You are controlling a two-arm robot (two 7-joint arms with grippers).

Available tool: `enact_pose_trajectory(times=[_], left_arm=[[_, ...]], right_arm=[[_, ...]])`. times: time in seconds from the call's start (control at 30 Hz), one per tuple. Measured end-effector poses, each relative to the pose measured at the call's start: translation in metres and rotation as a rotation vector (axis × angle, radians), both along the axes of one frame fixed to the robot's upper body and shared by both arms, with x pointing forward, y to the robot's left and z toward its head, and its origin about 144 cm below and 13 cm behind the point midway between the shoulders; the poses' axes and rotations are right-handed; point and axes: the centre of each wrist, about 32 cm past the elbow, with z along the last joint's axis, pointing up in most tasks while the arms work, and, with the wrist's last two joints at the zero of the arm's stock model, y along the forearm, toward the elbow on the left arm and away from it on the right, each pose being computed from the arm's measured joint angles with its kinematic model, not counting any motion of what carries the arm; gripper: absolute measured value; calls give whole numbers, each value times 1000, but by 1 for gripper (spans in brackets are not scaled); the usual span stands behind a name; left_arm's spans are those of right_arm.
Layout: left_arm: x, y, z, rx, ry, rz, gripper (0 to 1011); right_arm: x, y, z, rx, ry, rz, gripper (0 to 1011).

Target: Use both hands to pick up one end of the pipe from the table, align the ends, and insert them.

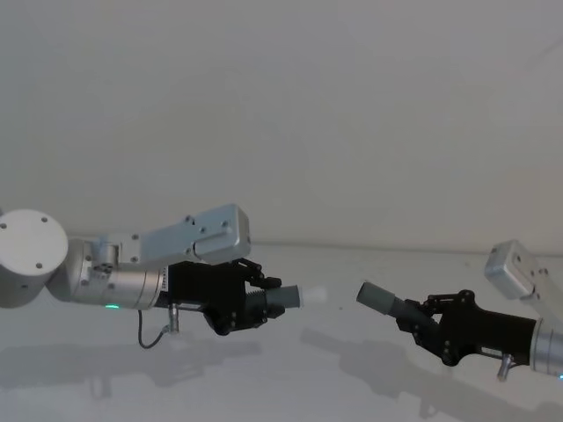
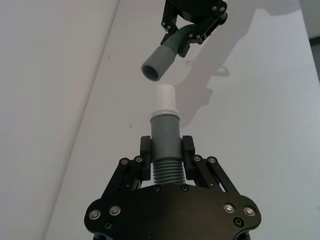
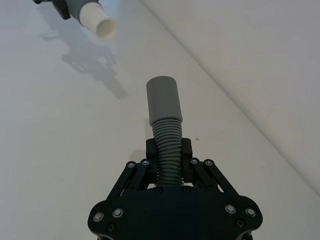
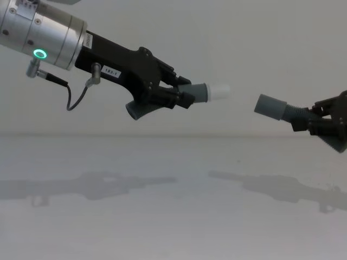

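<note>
Above the table [image 4: 162, 227], my left gripper [image 4: 183, 96] clamps the plug piece [image 4: 205, 92], my right gripper [image 4: 304, 122] the socket piece [image 4: 269, 106]; lining them up comes next.

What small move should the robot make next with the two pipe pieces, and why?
Probably a small alignment correction: lift and level the right gripper so its grey socket faces the white tip held by the left gripper. Both jaws are shut on their pipe pieces, a gap separates them, and the socket sits slightly lower and angled.
</note>
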Motion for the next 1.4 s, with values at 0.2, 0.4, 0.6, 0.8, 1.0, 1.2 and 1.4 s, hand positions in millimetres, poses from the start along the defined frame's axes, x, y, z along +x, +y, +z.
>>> enact_pose_trajectory(times=[0.2, 0.4, 0.6, 0.8, 1.0, 1.2, 1.4], left_arm=[[-2, -1, 2, 2, -11, -7, 328], [-6, -1, 2, 2, -19, -6, 328], [-7, -1, 2, 4, -19, -7, 328], [-7, -3, 2, 11, -17, -15, 328], [-6, -5, 3, 22, -11, -32, 328], [-5, -6, 3, 28, -8, -44, 328], [-5, -7, 4, 31, -9, -54, 328]], right_arm=[[-4, -3, 0, -10, -22, 17, 242], [-9, -5, -1, -21, -45, 34, 242], [-14, -7, 0, -30, -73, 48, 242], [-19, -8, 3, -33, -96, 57, 242], [-25, -10, 7, -18, -116, 65, 242], [-30, -12, 9, 2, -119, 68, 241], [-35, -15, 8, 21, -110, 69, 242]])
